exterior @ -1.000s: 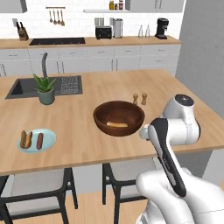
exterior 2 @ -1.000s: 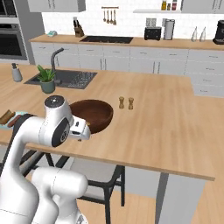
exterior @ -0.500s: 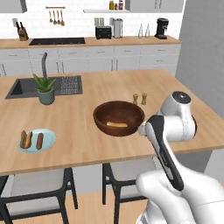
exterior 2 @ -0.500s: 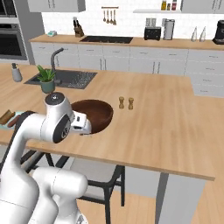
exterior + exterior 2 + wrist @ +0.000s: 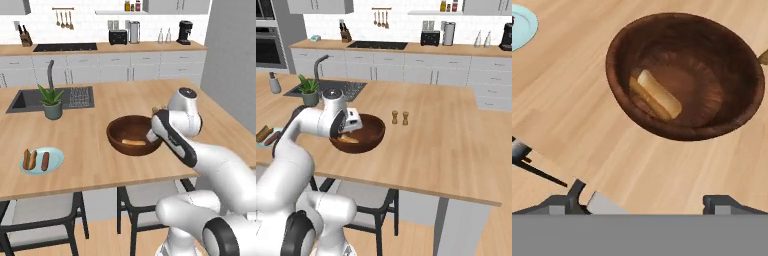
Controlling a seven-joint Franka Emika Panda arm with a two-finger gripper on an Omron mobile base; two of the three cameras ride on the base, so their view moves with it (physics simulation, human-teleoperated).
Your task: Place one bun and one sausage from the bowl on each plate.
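You had the dark wooden bowl [image 5: 682, 75] upright on the bench, and one golden-tan bun [image 5: 658, 93] lay flat inside it, toward one side of the bottom. Well apart, the pale-blue plate [image 5: 54, 155] near the bench edge carried a bun [image 5: 30, 159] and a sausage [image 5: 45, 160] side by side.

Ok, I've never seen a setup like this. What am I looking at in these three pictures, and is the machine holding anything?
It is a rendered kitchen with a white robot arm on a driving base. Two pictures come from cameras on the base, behind the arm to its left and right. The third looks down from the hand itself. The pincer is open and holds nothing. It hangs above the wooden counter beside the dark wooden bowl, in which one bun lies. A light-blue plate already carries a bun and a sausage.
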